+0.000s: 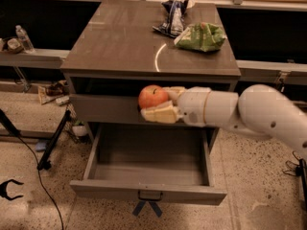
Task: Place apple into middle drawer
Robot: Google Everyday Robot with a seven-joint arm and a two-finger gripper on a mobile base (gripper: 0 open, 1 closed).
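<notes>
The gripper (154, 103) grips the apple (152, 96), with one pale finger (160, 115) under it and the other at its right side. The apple hangs in front of the closed upper drawer front (103, 110), above the rear of the middle drawer (148, 152), which stands pulled out. The white arm (254, 111) reaches in from the right. On the cabinet top (120, 42) lie a green snack bag (200, 36) and a dark packet (171, 18).
</notes>
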